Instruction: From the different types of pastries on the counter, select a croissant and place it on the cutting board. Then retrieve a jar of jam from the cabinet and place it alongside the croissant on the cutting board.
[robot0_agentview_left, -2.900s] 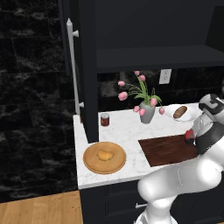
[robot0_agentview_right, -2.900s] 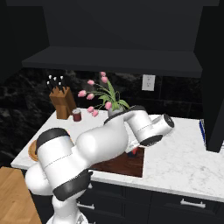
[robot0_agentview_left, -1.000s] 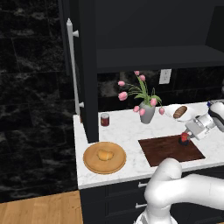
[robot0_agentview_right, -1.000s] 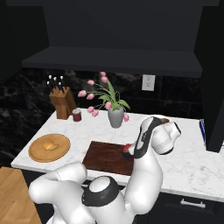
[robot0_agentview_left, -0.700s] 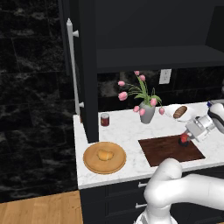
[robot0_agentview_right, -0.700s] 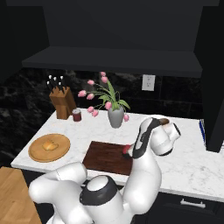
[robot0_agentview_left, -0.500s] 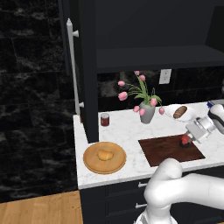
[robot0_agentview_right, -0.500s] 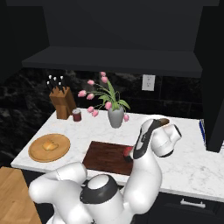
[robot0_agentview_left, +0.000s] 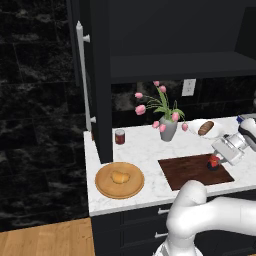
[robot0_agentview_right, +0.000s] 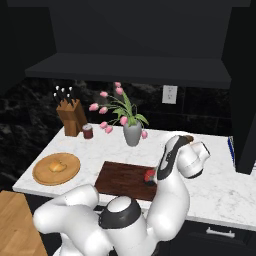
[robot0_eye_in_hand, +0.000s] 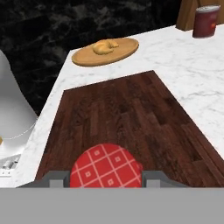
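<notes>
Jam jar, small, red checked top: held between the fingers low over the flat dark brown wooden cutting board, at its 3 o'clock end. Golden croissant sits on the round light-wood plate, at 9 o'clock on the white marble desk. Risk: jar placed while board lacks croissant. Arm reaches forward, wrist bent down.

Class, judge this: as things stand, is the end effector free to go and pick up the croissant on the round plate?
Probably not yet: the end effector appears shut on the jam jar over the cutting board. The croissant lies uncovered on the plate.
</notes>
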